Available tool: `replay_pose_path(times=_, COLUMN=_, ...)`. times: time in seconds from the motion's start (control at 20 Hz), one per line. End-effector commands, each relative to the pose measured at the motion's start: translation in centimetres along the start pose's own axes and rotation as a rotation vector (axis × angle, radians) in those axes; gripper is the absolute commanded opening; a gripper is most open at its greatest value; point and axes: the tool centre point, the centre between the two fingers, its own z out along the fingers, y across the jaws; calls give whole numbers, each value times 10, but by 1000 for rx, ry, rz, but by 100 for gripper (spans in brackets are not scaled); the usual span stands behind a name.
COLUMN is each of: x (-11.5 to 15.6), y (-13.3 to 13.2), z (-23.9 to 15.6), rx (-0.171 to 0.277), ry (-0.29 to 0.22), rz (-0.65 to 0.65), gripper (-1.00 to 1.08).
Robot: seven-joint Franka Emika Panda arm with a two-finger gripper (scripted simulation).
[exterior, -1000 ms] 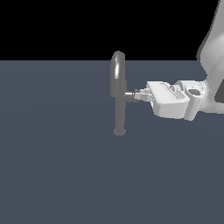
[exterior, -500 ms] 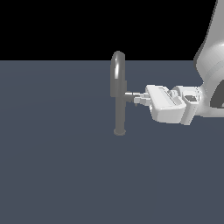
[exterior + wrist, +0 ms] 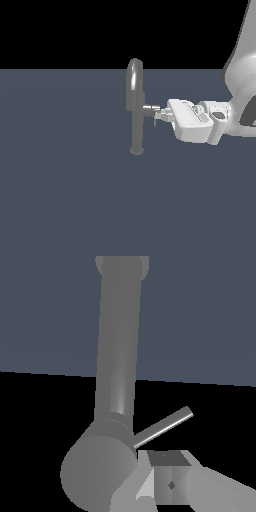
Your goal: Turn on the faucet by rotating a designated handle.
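The tall grey faucet [image 3: 135, 107] stands upright on the floor, its arched spout on top. The handle [image 3: 149, 108] is a short stub jutting from the column toward the exterior view's right. In the wrist view the column [image 3: 117, 356] rises behind the stub's round end [image 3: 97, 472], and the thin lever rod [image 3: 163, 428] slants out from it. My gripper [image 3: 159, 116] is at the stub's end, with the fingers [image 3: 170, 483] close together, right beside the stub and just above the rod. Nothing is held between them.
The flat dark blue-grey floor [image 3: 65, 190] spreads all around the faucet's small base flange [image 3: 136, 150]. The white arm [image 3: 240, 85] comes in from the exterior view's right.
The white hand has sunk slightly and tilted at the handle's end. The faucet column has not moved.
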Motion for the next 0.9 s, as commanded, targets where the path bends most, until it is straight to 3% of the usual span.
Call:
replay_pose_path(times=0.0, x=32, y=-4, z=5, rx=12, ry=18, rz=36, gripper=-100)
replay_pose_path(times=0.3, x=55, y=-8, z=4, rx=17, ry=25, rz=63, gripper=-100)
replay_pose_path(times=0.35, x=9, y=-1, z=0, rx=-11, ry=-28, rz=14, gripper=-100)
replay_pose_path(times=0.85, x=43, y=-25, z=3, rx=7, ry=7, rz=47, gripper=-100)
